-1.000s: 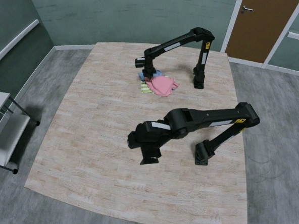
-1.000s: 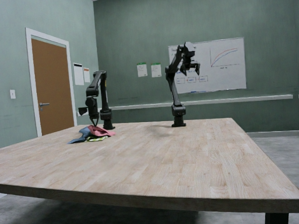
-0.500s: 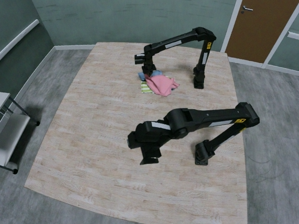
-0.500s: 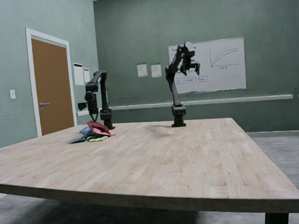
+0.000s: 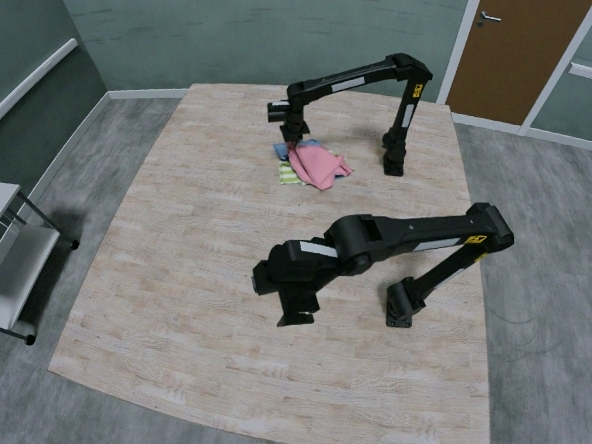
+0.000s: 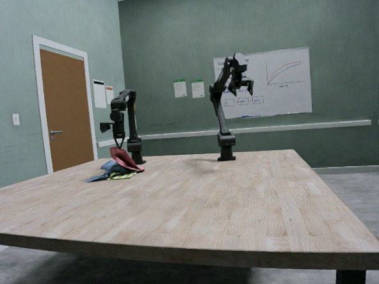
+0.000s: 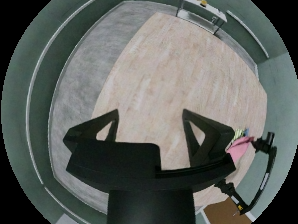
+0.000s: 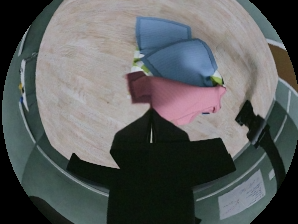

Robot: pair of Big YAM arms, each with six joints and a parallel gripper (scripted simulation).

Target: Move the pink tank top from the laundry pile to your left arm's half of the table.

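The pink tank top [image 5: 320, 165] [image 6: 123, 158] [image 7: 240, 149] [image 8: 182, 100] is rising at 1 end, the rest lying over blue cloth [image 5: 281, 151] [image 6: 96, 178] [image 8: 182, 60] and green-striped cloth [image 5: 288, 174] [image 6: 121, 176] [image 7: 239, 134] on the pile's half of the counter [image 5: 200, 300] [image 6: 224, 208] [image 7: 160, 60] [image 8: 85, 80]. The right claw [image 5: 292, 144] [image 6: 120, 148] [image 8: 151, 112] is pinching this end. The left claw [image 5: 296, 322] [image 6: 243, 94] [image 7: 150, 112], spread, is hanging well apart.

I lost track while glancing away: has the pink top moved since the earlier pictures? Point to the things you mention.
Yes: the end in the right claw [image 5: 294, 145] [image 6: 120, 148] [image 8: 151, 111] has risen off the table [image 5: 200, 300] [image 6: 224, 208].
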